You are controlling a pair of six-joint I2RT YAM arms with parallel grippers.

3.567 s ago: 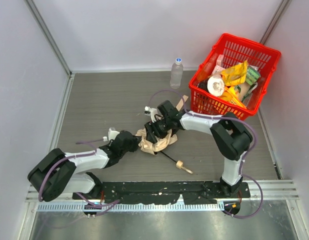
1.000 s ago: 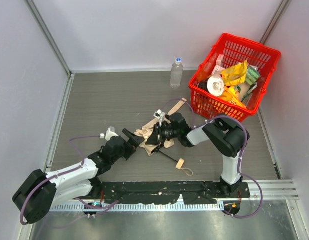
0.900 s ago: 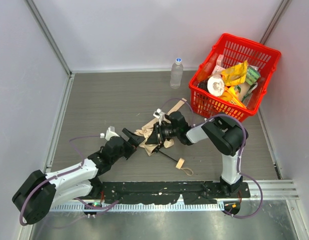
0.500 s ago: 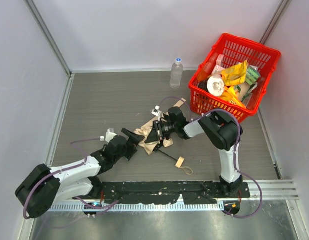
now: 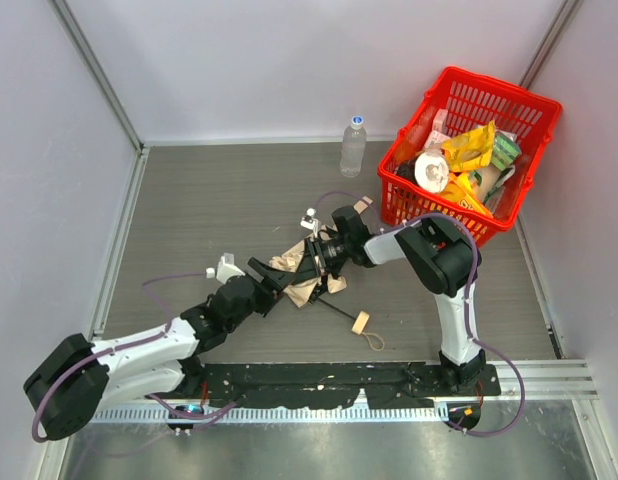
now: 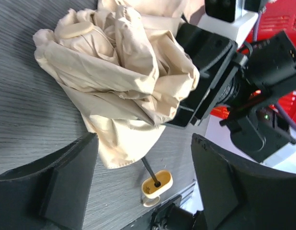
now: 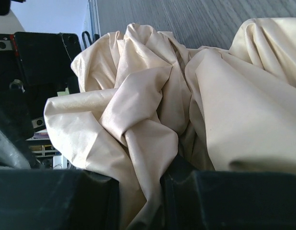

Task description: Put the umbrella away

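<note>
The umbrella (image 5: 301, 284) lies crumpled mid-table, its cream fabric (image 6: 114, 72) bunched up. Its thin black shaft (image 6: 149, 168) runs out to the small beige handle (image 5: 360, 323), which rests on the table. In the right wrist view, a fold of the fabric (image 7: 148, 124) is pinched in my right gripper (image 7: 141, 201), which is shut on it from the far right side (image 5: 317, 262). At the fabric's near left edge, my left gripper (image 5: 274, 277) stands open, its fingers (image 6: 66, 187) wide apart just short of the cloth, and the handle (image 6: 156, 184) shows between them.
A red basket (image 5: 534, 112) stands at the back right, holding yellow packets (image 5: 471, 145) and other items. To its left stands a clear water bottle (image 5: 354, 146). Grey walls close in the table on the left, back and right.
My left gripper has reached further right, up to the umbrella fabric, and its jaws have opened wide. My right gripper has closed on the fabric.
</note>
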